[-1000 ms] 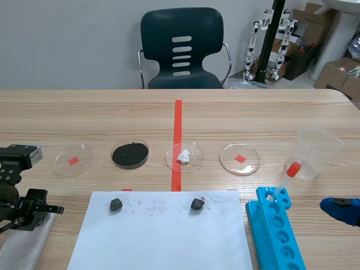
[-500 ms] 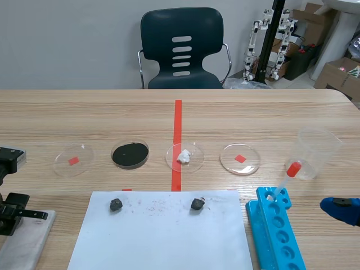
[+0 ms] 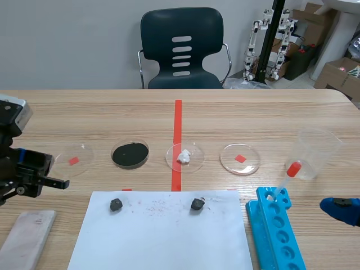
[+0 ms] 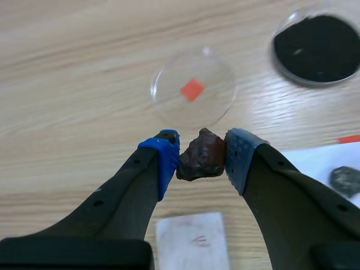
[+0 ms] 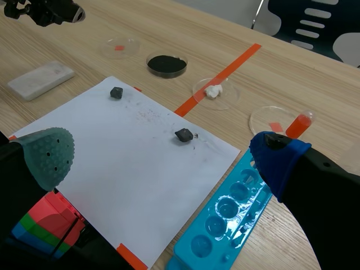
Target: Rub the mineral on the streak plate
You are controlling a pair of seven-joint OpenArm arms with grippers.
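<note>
Mineral (image 4: 201,154): lumpy red-brown stone with darker patches, clamped between the two blue pads (image 4: 166,157) of the left jaws, clear of the desk (image 3: 236,118).
Pointing: blunt peak aims ahead, toward a clear dish (image 4: 193,90) with a red square; its width runs pad to pad; no clear long axis can be made out.
Left jaws: closed on the mineral, at the desk's left edge in the scene view, between the clear dish and the streak plate (image 3: 27,236).
Streak plate: pale flat slab lying on the desk, left of the paper (image 3: 163,236), its long axis running away from the robot with a slight lean to the right; in the left wrist view it lies under the jaws, apart from the mineral, with a faint mark on it.
Right jaws: wide open, nothing between the pads, raised at the desk's right edge.
On the paper: two dark stones (image 3: 116,205), well apart, and fine specks between them.
Beyond the paper: dish of black powder (image 3: 130,154), dish with a white lump (image 3: 184,157), another clear dish (image 3: 240,159).
Right side: blue rack (image 3: 278,230), red-tipped dropper (image 3: 287,177), clear cup (image 3: 318,152).
In the way: nothing lies between the mineral and the plate.
</note>
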